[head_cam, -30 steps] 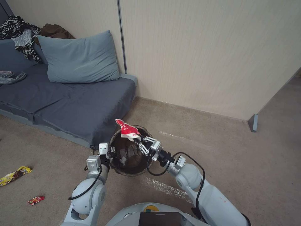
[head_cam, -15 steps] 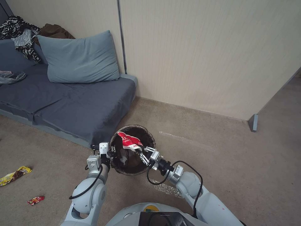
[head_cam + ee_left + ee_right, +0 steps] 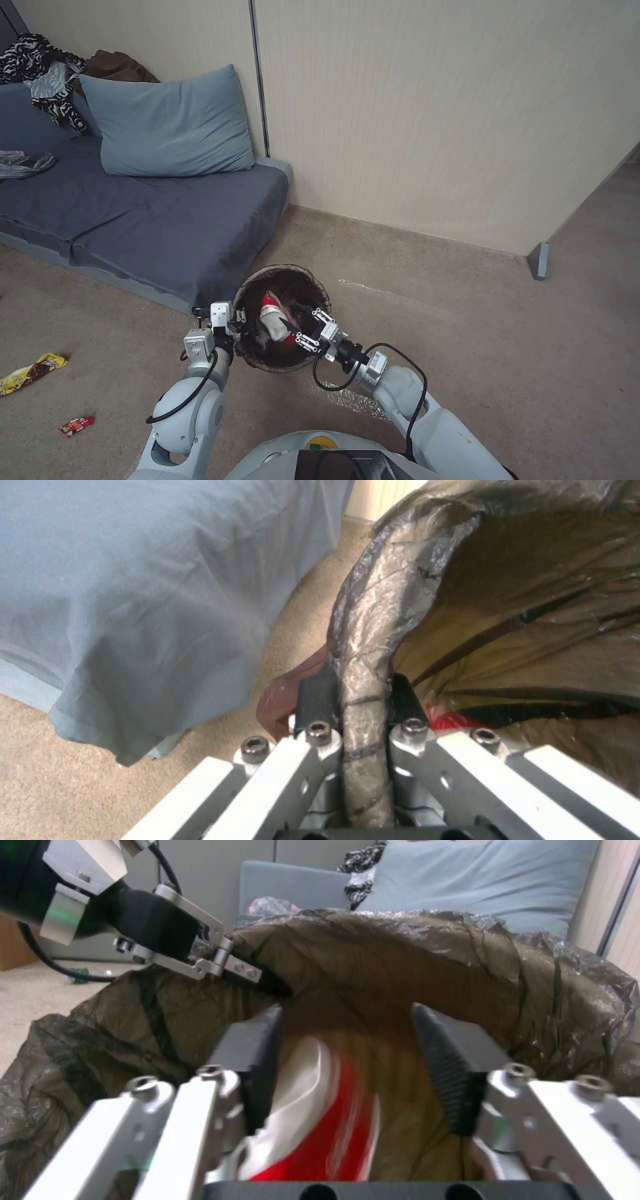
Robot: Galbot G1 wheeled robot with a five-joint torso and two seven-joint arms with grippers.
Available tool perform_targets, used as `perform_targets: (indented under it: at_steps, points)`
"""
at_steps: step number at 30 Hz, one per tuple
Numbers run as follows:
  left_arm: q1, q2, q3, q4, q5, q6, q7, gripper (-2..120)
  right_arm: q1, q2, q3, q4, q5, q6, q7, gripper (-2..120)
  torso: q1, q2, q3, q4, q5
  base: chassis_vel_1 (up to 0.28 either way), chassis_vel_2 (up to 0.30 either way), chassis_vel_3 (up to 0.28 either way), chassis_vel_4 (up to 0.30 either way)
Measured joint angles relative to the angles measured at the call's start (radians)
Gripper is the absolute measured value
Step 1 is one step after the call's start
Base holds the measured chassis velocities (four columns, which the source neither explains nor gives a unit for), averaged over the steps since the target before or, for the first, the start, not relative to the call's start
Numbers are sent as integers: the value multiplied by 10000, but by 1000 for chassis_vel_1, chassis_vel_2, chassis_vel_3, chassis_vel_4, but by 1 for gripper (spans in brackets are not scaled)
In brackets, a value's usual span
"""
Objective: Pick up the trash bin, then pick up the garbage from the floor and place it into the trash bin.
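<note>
Released from the right gripper (image 3: 298, 331)'s spread fingers, red-and-white wrapper (image 3: 272, 319) fell into the trash bin (image 3: 313, 285), left gripper (image 3: 360, 715) clamping its rim.

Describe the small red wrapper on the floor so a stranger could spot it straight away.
Start at the grey sofa and look to the beige carpet in front of it. Two wrappers lie there, left of the left arm. The red wrapper is the smaller, nearer one; its neighbour, the yellow wrapper, is longer and lies farther.

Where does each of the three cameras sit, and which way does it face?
Head view: high, looking down at both arms, trash bin.
Left wrist view: behind the left gripper, shut on the bin rim.
Right wrist view: behind the open right gripper, facing into the bin at the wrapper.
All share the bin.
</note>
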Motion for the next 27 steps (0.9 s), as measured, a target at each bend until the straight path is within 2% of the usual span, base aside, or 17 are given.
perform_targets:
  at_steps: [2, 3, 5, 7, 9, 12, 21, 25, 27]
  points:
    - [0, 0, 0, 0, 0, 0, 0, 2, 1, 0, 0, -1, -1, 0, 0, 52, 0, 0, 0, 0, 0, 0, 0, 0, 0]
    - [-3, -1, 1, 0, 0, 2, 0, 2, 1, 2, 9, -12, -8, 0, 0, 60, 0, 0, 0, 0, 0, 0, 0, 0, 0]
    - [-4, -1, 1, 0, 0, 3, 0, 2, 1, 3, 11, -13, -10, 0, 3, 63, 0, 0, 0, 0, 0, 0, 0, 0, 0]
    - [-8, -2, 4, 0, 0, 6, 0, 2, -5, 7, 25, -18, -19, 2, -2, 76, 0, 0, 0, 0, 0, 0, 0, 0, 0]
    - [-9, -2, 5, 1, 0, 6, 0, 2, -8, 8, 29, -19, -23, 3, -4, 80, 0, 0, 0, 0, 0, 0, 0, 0, 0]
    - [-18, -2, 11, 13, 0, 10, -1, 2, -27, 10, 62, -20, -52, 16, -38, 96, 0, 0, 0, 0, 0, 0, 0, 0, 0]
    - [-5, 31, 22, 6, -12, 80, 2, 2, -96, -4, 172, 117, -147, 26, -156, 100, 0, 0, 0, -1, 0, 0, 0, 0, 0]
    - [53, 50, 29, -2, 17, 169, -2, 2, -220, -42, 299, 508, -293, 95, -247, 100, 0, 0, 0, 0, -1, 0, 0, 0, 0]
    - [170, 99, 46, -76, 132, 243, -19, 2, -353, -105, 507, 1324, -425, 109, -211, 100, 0, 0, 0, 0, -1, 0, 0, 0, 0]
